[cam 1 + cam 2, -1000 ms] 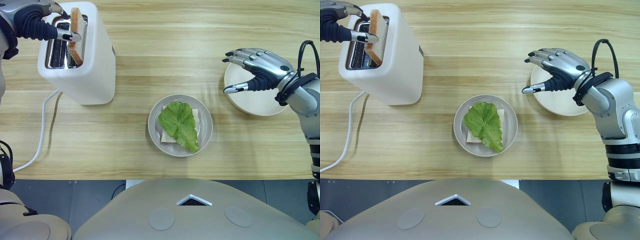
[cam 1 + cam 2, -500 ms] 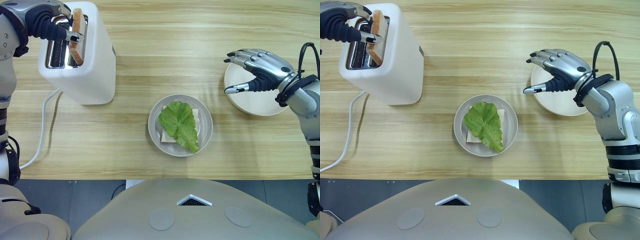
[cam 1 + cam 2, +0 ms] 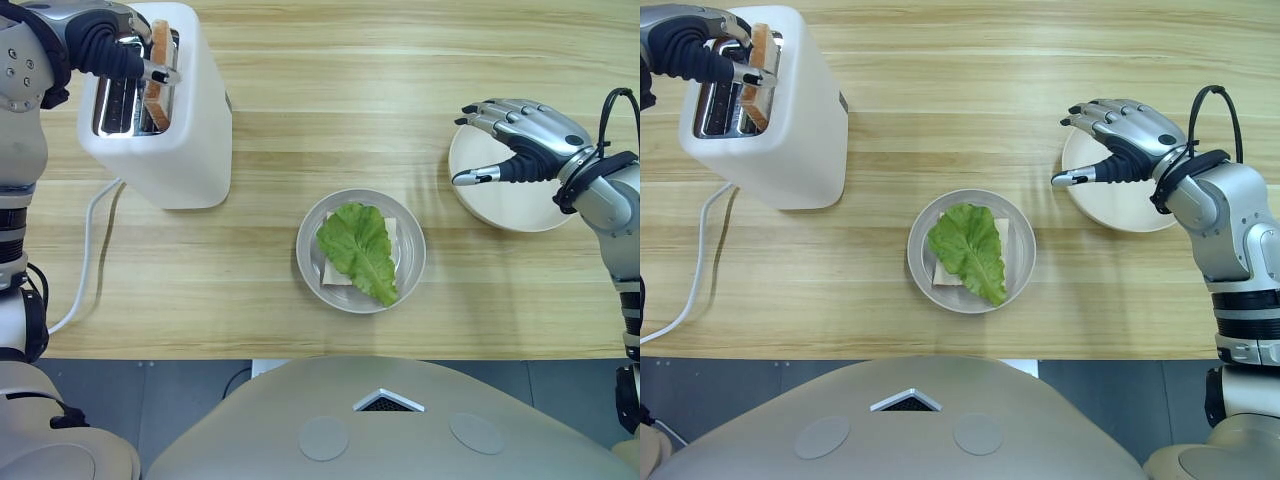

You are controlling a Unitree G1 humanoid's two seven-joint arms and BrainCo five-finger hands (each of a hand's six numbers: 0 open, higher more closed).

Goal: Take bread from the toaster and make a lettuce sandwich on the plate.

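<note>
left hand (image 3: 95, 45) apparently pinches bread (image 3: 157, 75) in toaster (image 3: 185, 140)

Browned toast (image 3: 160, 40) upright in white toaster (image 3: 190, 140); green lettuce leaf (image 3: 358, 250) atop bread slice (image 3: 392, 234) on grey plate (image 3: 413, 262).

1. Upper left of the frame: the silver, metal-shelled left hand (image 3: 100, 40) has a black rubbery palm and bright chrome fingertips.
2. Below it, the glossy grey left arm (image 3: 18, 75) carries small dark screws.
3. Right of the frame: a matching silver right hand (image 3: 520, 135), with a thin black cable (image 3: 1212, 86) looped over its wrist.
</note>
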